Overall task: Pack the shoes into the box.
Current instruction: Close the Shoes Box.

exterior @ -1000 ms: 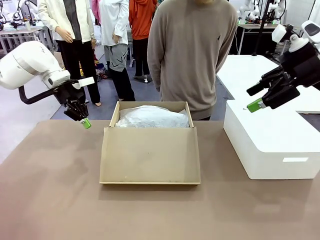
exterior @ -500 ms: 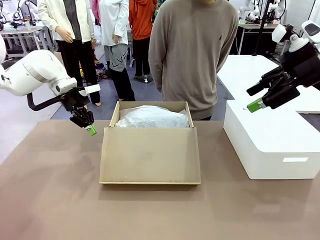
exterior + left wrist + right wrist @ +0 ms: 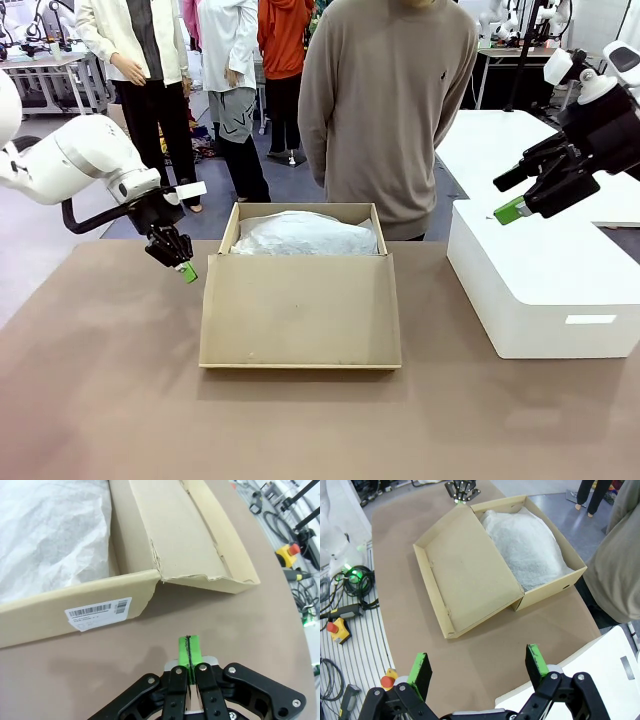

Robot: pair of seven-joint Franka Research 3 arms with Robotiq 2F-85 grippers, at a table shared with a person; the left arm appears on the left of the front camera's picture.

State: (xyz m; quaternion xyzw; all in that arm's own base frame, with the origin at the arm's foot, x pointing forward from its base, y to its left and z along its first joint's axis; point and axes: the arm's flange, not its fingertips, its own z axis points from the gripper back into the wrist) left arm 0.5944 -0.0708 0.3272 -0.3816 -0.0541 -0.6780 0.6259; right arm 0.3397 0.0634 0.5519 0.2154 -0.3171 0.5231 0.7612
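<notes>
White tissue paper (image 3: 300, 236) inside open box (image 3: 300, 312)

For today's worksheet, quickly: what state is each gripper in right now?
Left gripper: closed, pads together, holding nothing.
Right gripper: open, holding nothing.

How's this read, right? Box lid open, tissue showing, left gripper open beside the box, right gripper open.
One error: the left gripper is shut, its green pads pressed together, as the left wrist view shows. The rest holds: box lid open, tissue showing, left gripper beside the box, right gripper open.
</notes>
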